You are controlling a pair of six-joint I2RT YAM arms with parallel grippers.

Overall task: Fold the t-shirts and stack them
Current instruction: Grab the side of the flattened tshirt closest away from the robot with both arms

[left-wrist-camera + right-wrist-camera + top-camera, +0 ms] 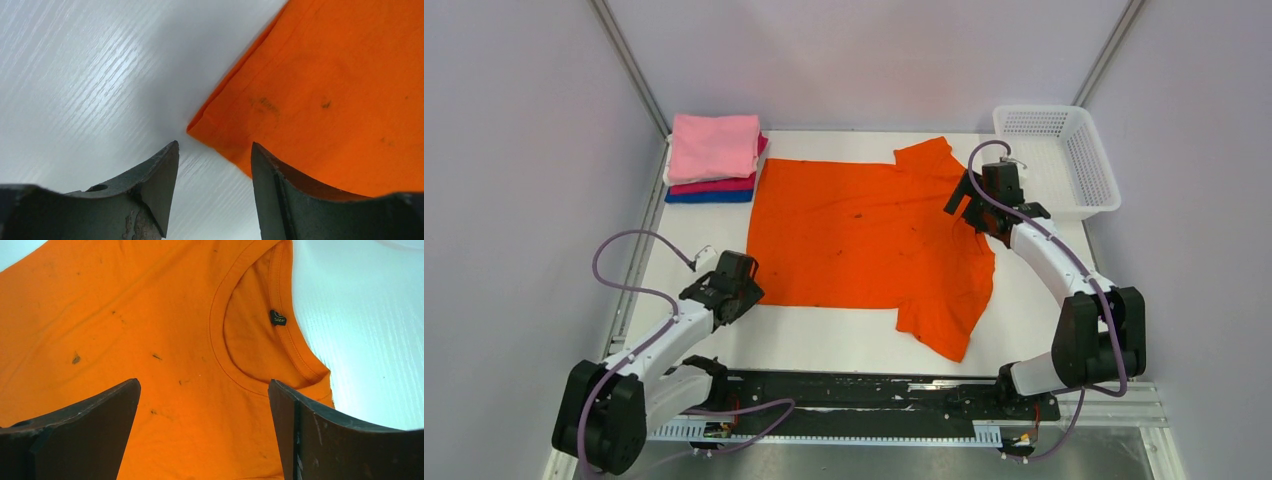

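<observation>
One orange tee is spread flat mid-table; a pink-topped folded stack is set far left. White mesh basket is noted far right, just beside the right gripper, jaws apart over the collar. Left gripper, jaws apart, is held at the tee's near-left corner.
</observation>
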